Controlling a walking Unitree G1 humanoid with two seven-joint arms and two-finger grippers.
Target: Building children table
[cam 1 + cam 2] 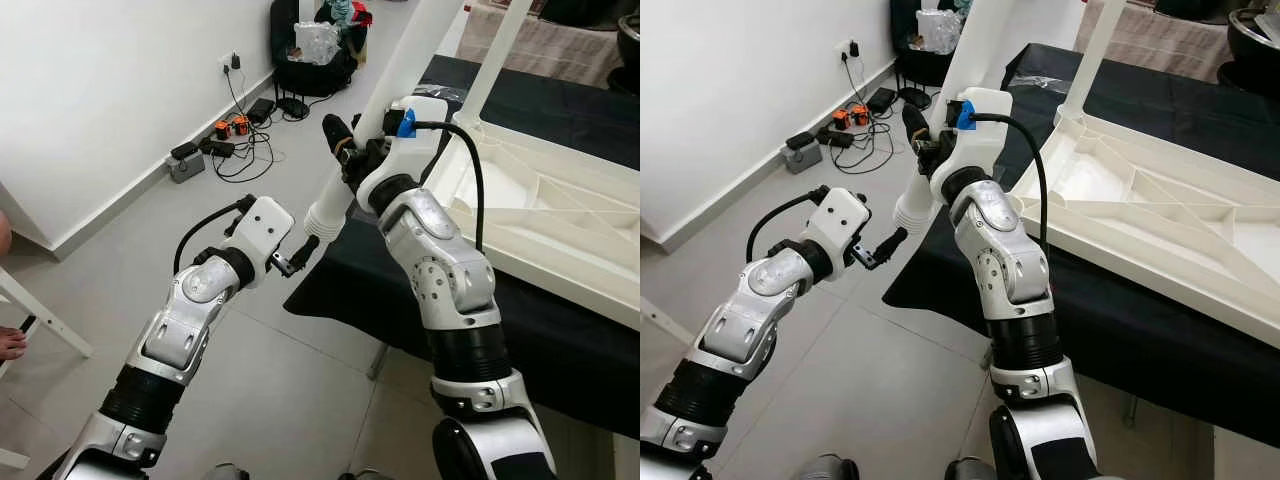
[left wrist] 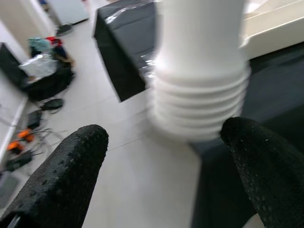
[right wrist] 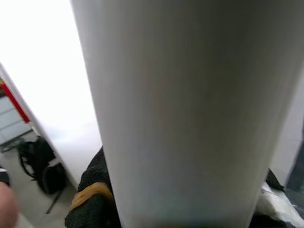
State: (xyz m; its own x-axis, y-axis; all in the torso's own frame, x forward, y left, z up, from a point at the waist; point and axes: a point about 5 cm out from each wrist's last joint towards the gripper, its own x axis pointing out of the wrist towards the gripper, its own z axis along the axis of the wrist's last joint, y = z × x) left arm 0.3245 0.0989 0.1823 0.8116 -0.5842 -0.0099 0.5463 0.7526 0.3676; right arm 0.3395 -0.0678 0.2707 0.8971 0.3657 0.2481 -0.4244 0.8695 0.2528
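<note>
The white table leg (image 1: pixel 385 110) is held slanted in the air above the grey tiled floor (image 1: pixel 300 400), its ribbed threaded end (image 2: pixel 199 111) lowest and just off the near corner of the black-covered surface (image 1: pixel 560 350). The right gripper (image 1: pixel 345 150) is clamped round the leg partway up its shaft; the right wrist view shows the shaft pressed close against the black fingers (image 3: pixel 92 199). The left gripper (image 1: pixel 295 258) sits just below and beside the threaded end, its two fingers (image 2: pixel 61 175) spread apart with nothing between them, the ribbed end standing off from both pads. The upturned white table top (image 1: pixel 560 210) lies on the black cover to the robot's right, ribbed underside up, its near edge close to the cover's edge; a second white leg (image 1: pixel 495 55) stands upright from its far corner. Open floor lies ahead and to the left of the arms up to the white wall (image 1: pixel 100 90). Along the wall's foot lie a power strip (image 1: pixel 186 165), tangled cables (image 1: pixel 245 140) and small orange items (image 1: pixel 232 127), with a black bag (image 1: pixel 315 65) farther back. At the left edge stands a white frame piece (image 1: pixel 40 315), with a person's foot (image 1: pixel 10 343) beside it.
</note>
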